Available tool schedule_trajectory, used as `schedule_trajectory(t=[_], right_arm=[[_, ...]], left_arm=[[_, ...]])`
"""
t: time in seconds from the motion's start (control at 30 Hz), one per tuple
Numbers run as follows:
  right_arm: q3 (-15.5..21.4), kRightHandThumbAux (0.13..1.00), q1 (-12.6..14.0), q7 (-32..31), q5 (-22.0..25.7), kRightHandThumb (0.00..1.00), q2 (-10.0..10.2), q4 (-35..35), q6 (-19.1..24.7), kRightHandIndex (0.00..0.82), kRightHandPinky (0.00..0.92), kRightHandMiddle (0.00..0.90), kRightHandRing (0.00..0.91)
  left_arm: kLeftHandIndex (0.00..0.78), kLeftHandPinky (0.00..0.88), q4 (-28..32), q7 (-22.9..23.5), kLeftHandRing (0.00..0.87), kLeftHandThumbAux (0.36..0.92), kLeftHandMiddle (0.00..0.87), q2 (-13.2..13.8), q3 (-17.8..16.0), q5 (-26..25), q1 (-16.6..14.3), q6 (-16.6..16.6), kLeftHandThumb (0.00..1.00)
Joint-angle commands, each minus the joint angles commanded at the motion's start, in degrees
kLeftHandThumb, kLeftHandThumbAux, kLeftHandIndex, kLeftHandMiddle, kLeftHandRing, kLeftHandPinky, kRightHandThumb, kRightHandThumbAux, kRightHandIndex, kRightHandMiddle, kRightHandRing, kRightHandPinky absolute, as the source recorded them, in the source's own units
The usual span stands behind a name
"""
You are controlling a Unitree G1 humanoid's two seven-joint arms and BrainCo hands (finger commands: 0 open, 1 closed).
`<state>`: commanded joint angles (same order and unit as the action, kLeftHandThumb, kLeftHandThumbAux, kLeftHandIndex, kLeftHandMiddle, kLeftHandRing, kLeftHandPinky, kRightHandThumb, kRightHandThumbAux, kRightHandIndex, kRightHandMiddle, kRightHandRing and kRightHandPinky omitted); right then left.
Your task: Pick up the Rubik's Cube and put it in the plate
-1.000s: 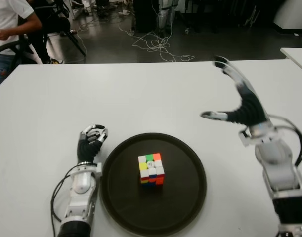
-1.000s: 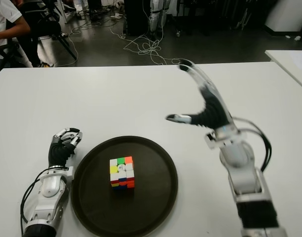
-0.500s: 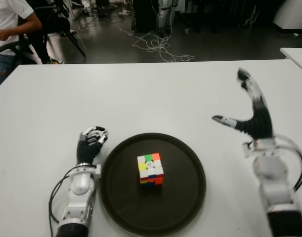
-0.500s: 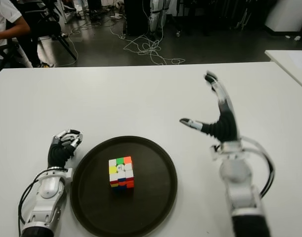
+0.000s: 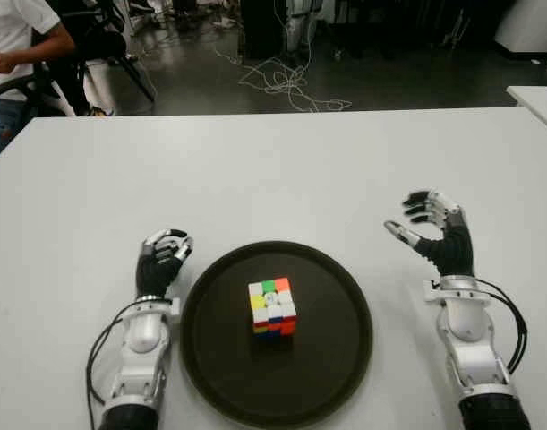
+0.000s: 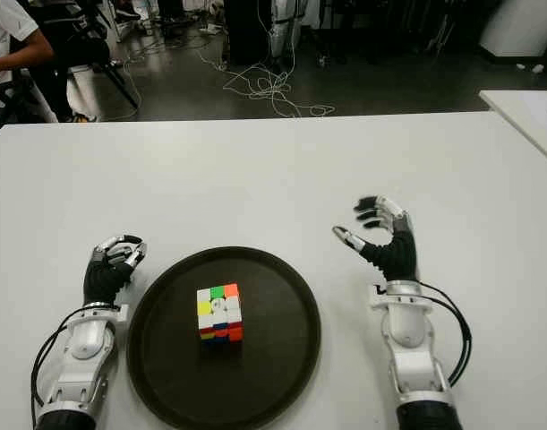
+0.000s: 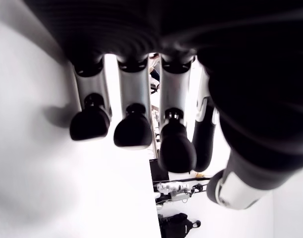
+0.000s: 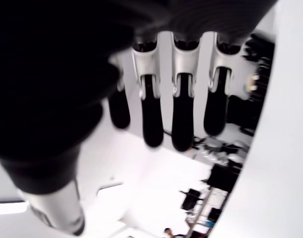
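The Rubik's Cube [image 5: 273, 306] sits inside the dark round plate [image 5: 337, 345], a little left of its middle, with no hand touching it. On the white table [image 5: 255, 179], just left of the plate's rim, lies my left hand [image 5: 166, 247], its fingers curled and holding nothing. My right hand [image 5: 407, 218] is to the right of the plate, low over the table. Its fingers are loosely bent, the thumb points toward the plate, and it holds nothing. In the right wrist view the fingers [image 8: 182, 119] stand apart with nothing between them.
A person [image 5: 18, 40] sits beyond the table's far left corner beside a chair. Cables [image 5: 286, 85] lie on the dark floor past the far edge. The corner of a second white table [image 5: 537, 97] shows at the right.
My right hand has come down from a raised, stretched-out pose to low beside the plate, with its fingers bent in somewhat. The cube and the left hand have stayed put.
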<state>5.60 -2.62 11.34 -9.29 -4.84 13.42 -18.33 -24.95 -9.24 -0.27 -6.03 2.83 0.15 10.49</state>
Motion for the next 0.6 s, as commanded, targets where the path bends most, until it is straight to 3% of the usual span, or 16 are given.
schedule_trajectory(t=[0.23,0.6], right_arm=[[-1.22,0.793,2.58,0.68,-0.54,0.157,2.27,-1.06,5.31,0.594,0.728,0.713,0.728],[-3.37,0.818,6.00,0.60,-1.96,0.127,3.82,-5.80,13.32,0.662,0.820,0.804,0.819]], left_arm=[[0.444,0.803,-0.81,-0.05,0.822,0.707,0.804,0.29,-0.09,0.09,-0.47,0.50,0.706],[0.444,0.812,-0.68,0.40,0.829,0.707,0.812,0.42,-0.13,-0.22,-0.43,0.56,0.705]])
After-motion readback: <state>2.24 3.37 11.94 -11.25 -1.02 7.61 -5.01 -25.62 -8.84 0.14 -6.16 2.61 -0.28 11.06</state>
